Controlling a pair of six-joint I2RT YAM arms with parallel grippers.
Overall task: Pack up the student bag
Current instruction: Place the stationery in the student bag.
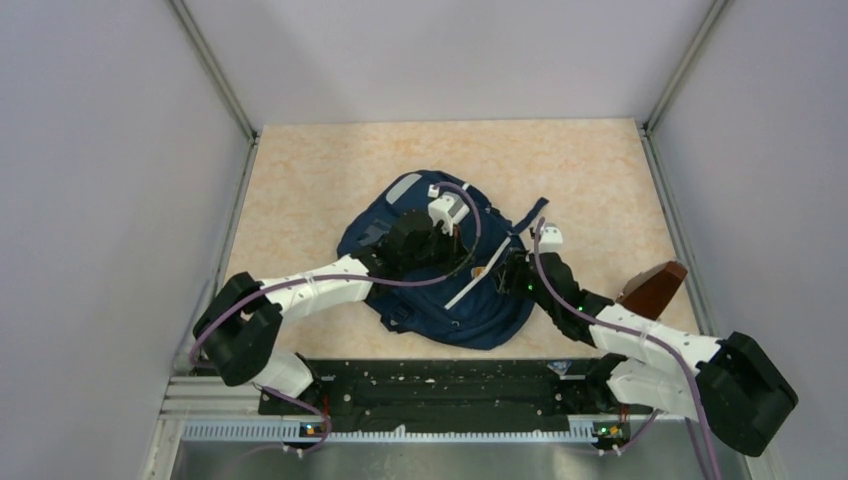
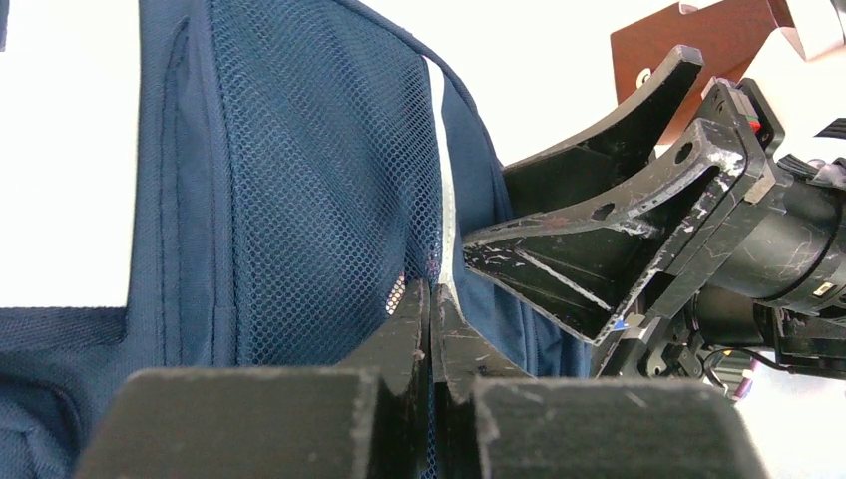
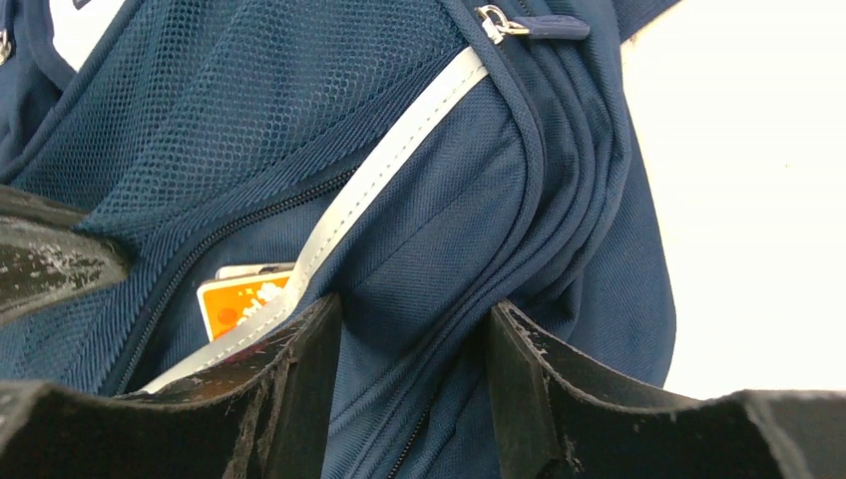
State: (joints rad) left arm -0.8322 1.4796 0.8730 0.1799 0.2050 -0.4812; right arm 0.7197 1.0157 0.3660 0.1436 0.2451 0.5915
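Note:
The navy student bag point(image 1: 440, 300) lies flat in the middle of the table, with a grey-white stripe point(image 3: 389, 165) across it. My left gripper point(image 1: 462, 248) rests on top of it, and its jaws point(image 2: 431, 304) are shut on a thin fold of the bag's blue mesh point(image 2: 319, 200). My right gripper point(image 1: 497, 270) is just to the right, open, its fingers point(image 3: 414, 329) straddling a bulging fold of the bag beside a zip. An orange book corner point(image 3: 244, 299) peeks out of the open pocket under the stripe.
A brown book-like object point(image 1: 655, 288) lies at the right, next to my right forearm, and also shows as a brown corner point(image 2: 698, 40) in the left wrist view. A zip pull point(image 3: 519, 25) sits at the bag's upper edge. Grey walls enclose the table on three sides.

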